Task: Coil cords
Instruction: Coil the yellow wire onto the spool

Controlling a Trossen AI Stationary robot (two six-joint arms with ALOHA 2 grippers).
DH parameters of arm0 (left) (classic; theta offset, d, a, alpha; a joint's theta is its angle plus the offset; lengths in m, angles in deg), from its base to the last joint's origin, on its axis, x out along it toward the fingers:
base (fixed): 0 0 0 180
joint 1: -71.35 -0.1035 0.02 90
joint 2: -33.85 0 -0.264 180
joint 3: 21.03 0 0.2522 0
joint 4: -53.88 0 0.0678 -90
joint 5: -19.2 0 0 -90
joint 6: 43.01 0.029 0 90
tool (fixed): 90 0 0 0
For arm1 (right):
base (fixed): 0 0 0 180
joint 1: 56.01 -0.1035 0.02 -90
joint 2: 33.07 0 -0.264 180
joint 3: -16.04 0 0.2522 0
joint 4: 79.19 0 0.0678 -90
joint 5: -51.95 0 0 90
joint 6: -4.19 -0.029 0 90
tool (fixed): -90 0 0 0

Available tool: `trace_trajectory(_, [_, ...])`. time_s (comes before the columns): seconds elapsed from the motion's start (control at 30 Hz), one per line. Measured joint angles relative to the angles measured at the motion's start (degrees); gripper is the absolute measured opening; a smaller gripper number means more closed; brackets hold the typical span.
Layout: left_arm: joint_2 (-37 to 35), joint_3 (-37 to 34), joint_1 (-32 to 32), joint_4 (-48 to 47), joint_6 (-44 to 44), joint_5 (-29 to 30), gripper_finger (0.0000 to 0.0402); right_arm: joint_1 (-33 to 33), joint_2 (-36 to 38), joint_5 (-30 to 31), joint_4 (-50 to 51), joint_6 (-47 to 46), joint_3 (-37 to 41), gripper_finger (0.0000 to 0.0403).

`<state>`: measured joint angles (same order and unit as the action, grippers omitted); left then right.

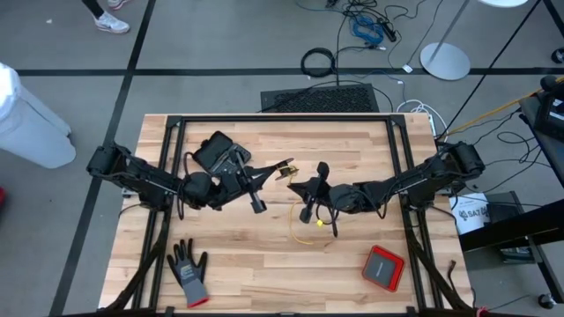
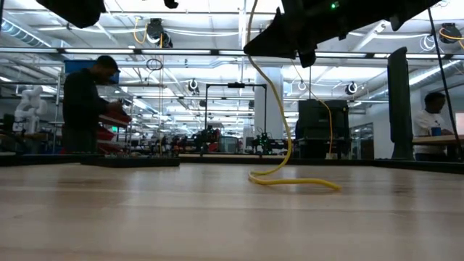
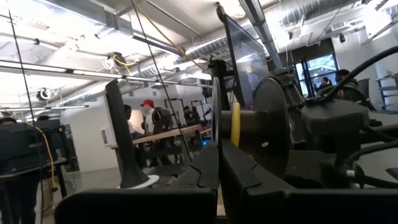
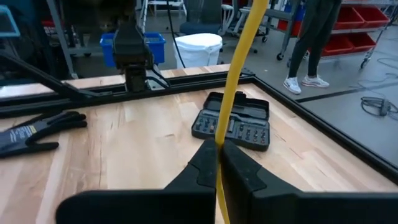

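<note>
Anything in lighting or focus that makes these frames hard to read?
Low view: bright ceiling lights leave the right gripper a dark silhouette, while the yellow cord stays readable. Left wrist view: overhead glare washes out the background. Right wrist view: the cord near the lens is soft. High view: even, with mild shadows.

Grey floor (image 1: 220,35) crossed by dark lines, white round lamp base (image 1: 445,60), black cable ring (image 1: 318,62), bright ceiling lights (image 2: 192,85) and pipes, red shelves (image 4: 348,25), blue bin (image 4: 155,46)
</note>
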<state>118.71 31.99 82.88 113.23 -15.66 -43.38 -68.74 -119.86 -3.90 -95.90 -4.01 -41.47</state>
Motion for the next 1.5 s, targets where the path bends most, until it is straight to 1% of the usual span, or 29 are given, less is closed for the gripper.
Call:
trace_trajectory(0.07, [1.01,0.00,0.00,0.55,0.00,0.00,0.0002,0.05,0.00,0.04,-0.13,-0.51,0.02,0.0000])
trace_trajectory(0.23, [6.15,1.73,-1.04,3.09,-0.03,0.08,0.0002,0.05,0.03,0.02,-0.48,-0.98,0.02,0.0000])
trace_trajectory(0.43, [11.67,5.42,-1.40,3.11,0.02,0.12,0.0002,-0.56,0.06,0.02,0.32,-1.67,0.02,0.0000])
trace_trajectory(0.6, [14.32,7.08,-1.40,2.97,1.97,0.13,0.0002,-1.05,0.07,0.04,0.45,-1.58,0.02,0.0000])
trace_trajectory(0.7, [14.97,7.34,-1.40,3.03,3.20,1.04,0.0002,-1.22,0.07,0.06,0.62,-1.56,0.04,0.0000])
trace_trajectory(0.83, [15.03,7.34,-1.40,2.90,3.61,5.08,0.0002,-1.24,0.09,0.04,0.57,-1.45,0.03,0.0000])
trace_trajectory(0.97, [15.03,7.34,-1.40,2.86,5.37,7.71,0.0002,-1.24,0.09,0.05,0.56,-1.42,0.03,0.0000])
trace_trajectory(1.1, [15.04,7.32,-1.40,0.85,6.19,10.01,0.0002,-1.24,0.09,0.04,0.54,-1.36,0.04,0.0000])
trace_trajectory(1.27, [15.08,7.32,-1.40,-0.78,6.40,10.38,0.0002,-1.49,0.09,0.07,2.98,-0.18,-2.14,0.0000])
trace_trajectory(1.37, [15.08,7.32,-1.42,-2.06,6.72,10.38,0.0002,-2.19,0.09,0.30,6.73,1.13,-4.95,0.0000])
trace_trajectory(1.5, [15.08,7.32,-1.40,-3.12,9.90,10.56,0.0002,-3.39,0.09,2.00,11.80,1.90,-8.43,0.0000])
